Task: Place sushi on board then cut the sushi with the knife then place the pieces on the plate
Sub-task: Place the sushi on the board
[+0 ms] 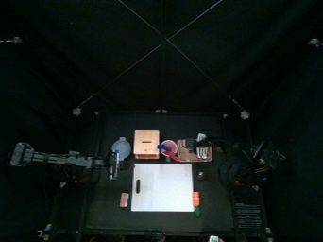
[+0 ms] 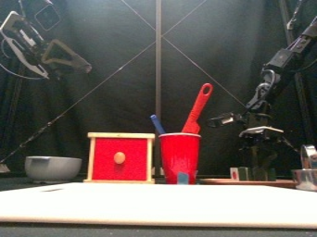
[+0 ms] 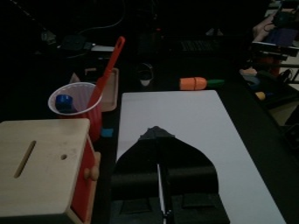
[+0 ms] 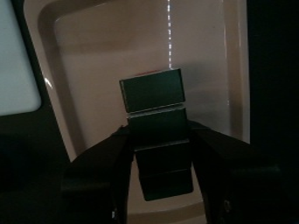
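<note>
Black curtains ring the table, where no step looks finished: the board [image 1: 164, 189] lies bare and the knife [image 2: 198, 102] stands in the cup [image 2: 180, 155]. Over the tray [image 4: 105, 70], the right gripper [image 4: 162, 140] has its jaws pressed to the sushi [image 4: 158, 92], apparently for the lift to the board. The left gripper [image 3: 158, 133] hovers to the left of the board, jaws closed on nothing; cutting and plating remain.

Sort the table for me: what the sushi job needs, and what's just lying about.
For the job:
sushi roll, lying in the pink tray
white cutting board
red knife and blue knife, standing in the red cup

Lying about:
wooden box
blue-grey bowl
orange toy food beside the board
</note>
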{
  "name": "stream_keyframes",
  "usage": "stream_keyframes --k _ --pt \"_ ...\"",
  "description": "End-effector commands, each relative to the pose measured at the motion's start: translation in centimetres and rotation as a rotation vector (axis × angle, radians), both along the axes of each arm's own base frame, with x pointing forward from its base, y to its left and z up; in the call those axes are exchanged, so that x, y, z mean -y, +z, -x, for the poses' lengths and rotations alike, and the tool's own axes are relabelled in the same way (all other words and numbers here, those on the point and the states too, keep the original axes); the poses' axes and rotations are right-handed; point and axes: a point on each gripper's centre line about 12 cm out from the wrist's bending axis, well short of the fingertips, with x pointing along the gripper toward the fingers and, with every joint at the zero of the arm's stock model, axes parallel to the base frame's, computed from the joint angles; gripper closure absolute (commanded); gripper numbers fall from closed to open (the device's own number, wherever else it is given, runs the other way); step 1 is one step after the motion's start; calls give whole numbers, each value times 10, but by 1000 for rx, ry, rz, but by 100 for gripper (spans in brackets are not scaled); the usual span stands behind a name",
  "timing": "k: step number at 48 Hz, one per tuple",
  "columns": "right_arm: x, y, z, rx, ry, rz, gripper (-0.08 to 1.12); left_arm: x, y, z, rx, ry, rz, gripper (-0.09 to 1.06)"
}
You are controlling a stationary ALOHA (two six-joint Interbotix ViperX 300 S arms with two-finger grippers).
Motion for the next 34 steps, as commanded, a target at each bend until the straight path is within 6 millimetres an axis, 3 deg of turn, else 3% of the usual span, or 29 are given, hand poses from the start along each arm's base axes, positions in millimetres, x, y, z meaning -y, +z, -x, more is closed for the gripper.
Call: stream_keyframes --k 1,20,26,34 --pt "6 17 -2 54 -41 21 48 1 4 -2 14 -2 3 99" --pt "-18 67 14 166 -195 -39 48 1 4 -2 15 -5 4 99" --pt "-41 79 15 226 -227 -67 48 1 5 -2 17 -5 4 99" --pt "-73 81 16 252 -271 -141 48 2 5 -2 15 -7 3 99"
